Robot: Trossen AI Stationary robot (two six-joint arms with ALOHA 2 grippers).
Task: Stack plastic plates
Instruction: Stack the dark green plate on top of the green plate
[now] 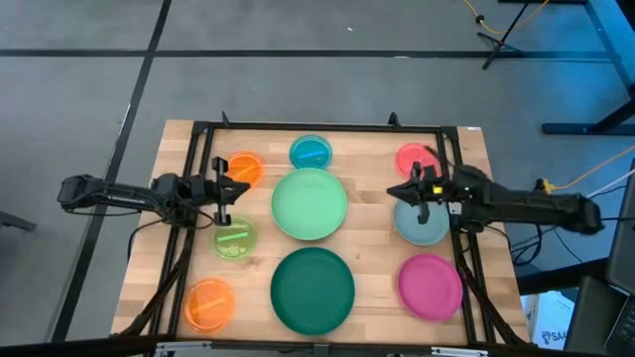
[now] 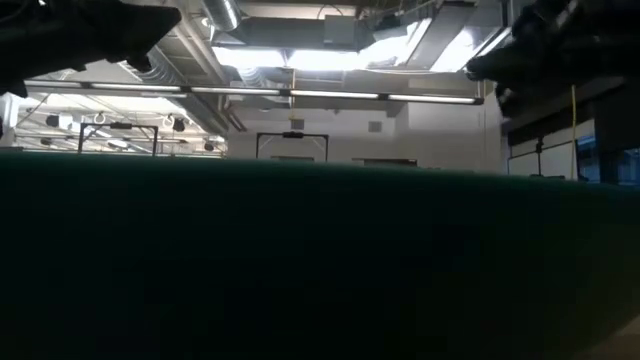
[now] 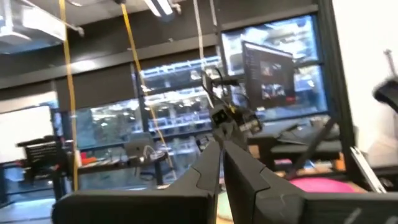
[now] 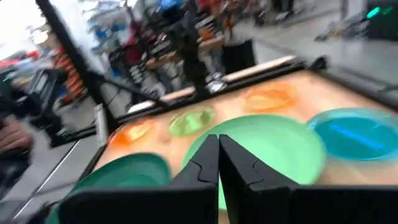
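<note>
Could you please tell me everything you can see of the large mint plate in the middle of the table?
The mint plate is a large round plate of what looks like opaque, smooth plastic, pale mint green, with a shallow raised rim. It lies flat and right side up on the wooden table, near its centre. Nothing is stacked on it and nothing grips it. The dark green plate lies apart on one side, the small blue plate on the opposite side, close to its rim; whether they touch cannot be told.
</note>
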